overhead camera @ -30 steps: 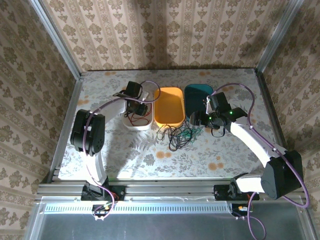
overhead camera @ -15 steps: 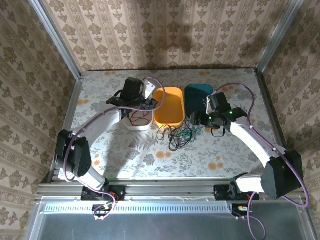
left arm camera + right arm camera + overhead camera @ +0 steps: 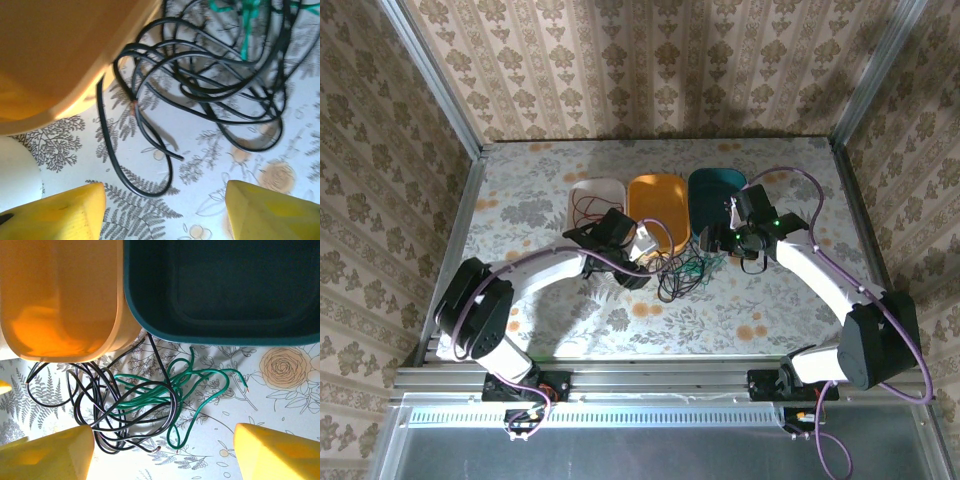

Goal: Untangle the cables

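Cables (image 3: 675, 272), thin black and green wire loops, heaped on patterned worktop (image 3: 520, 190) just before orange plastic tray (image 3: 660, 200). Left tool (image 3: 165, 212) spread wide, empty, over black loops; right tool (image 3: 160, 455) likewise agape, holding nothing. Risk: pinching several strands together, tightening knot or dragging whole heap

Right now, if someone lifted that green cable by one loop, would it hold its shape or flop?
Probably flop: the green cable lies in loose, uneven curves on the table, so it would likely sag. Being so thin, it is likely light. Its loops cross the black cables, so lifting it may drag them along.
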You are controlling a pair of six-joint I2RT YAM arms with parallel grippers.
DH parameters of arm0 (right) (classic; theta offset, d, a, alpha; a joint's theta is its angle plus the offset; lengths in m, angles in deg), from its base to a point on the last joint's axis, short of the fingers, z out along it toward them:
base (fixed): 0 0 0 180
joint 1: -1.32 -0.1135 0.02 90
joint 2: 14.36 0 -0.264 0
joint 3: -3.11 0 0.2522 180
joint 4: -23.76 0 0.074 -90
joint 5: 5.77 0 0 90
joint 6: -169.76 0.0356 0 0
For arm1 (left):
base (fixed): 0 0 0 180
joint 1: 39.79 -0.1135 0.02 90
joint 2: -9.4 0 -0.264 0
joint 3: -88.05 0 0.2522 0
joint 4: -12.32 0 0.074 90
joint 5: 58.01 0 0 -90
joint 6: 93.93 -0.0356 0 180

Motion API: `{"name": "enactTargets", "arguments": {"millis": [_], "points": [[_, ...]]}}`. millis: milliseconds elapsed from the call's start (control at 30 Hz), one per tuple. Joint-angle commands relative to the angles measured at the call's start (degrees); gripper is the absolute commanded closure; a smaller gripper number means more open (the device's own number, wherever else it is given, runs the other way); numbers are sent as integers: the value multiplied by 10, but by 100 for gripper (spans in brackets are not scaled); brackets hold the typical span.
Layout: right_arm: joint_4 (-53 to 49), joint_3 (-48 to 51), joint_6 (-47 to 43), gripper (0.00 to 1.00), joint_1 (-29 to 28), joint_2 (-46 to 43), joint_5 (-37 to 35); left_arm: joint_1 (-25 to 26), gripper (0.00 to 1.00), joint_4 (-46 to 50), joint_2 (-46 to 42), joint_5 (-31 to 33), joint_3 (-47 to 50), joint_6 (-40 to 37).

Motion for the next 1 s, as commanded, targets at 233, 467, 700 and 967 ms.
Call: {"name": "enactTargets", "arguments": {"millis": [233,467,700,967], "points": [[-16,-6,-14,25,-3,-11,-7,6,45,-54,82,77,-24,38],[-14,0,-5,25,-3,-17,-12,14,100,-54,63,78,-35,26],[11,8,-17,25,-6,-7,33,18,100,-57,-72,-28,-47,-7],[-4,-10,-75,25,-60,77,80,5,100,0,-112,-113,-133,-18]]}}
